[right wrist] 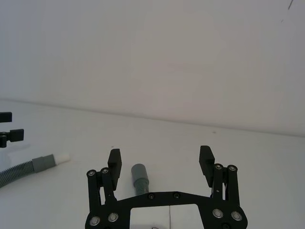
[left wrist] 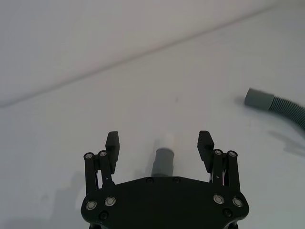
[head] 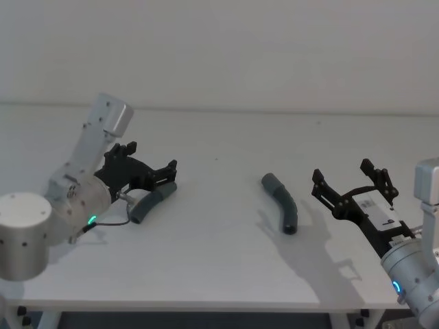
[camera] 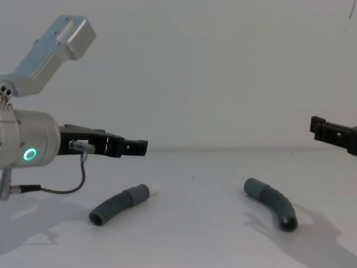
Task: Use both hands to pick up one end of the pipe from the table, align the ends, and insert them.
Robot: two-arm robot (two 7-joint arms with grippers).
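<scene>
Nearest, at 4 o'clock, the right end effector (right wrist: 160, 155) is wide open and empty, aimed at the grey-collared pipe piece (head: 281, 201) lying just inward on the surface (head: 219, 267). At 9 o'clock, the left end effector (left wrist: 158, 141), equally open and empty, hovers over the white-tipped piece (camera: 124, 202), seemingly ready to grasp it.

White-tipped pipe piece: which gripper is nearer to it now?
Left. The left gripper hovers open just above the white-tipped piece; the right gripper is across the table, open, beyond the other piece.

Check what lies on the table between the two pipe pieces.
Nothing: bare table separates the white-tipped piece from the collared piece, seen in head and chest views.
</scene>
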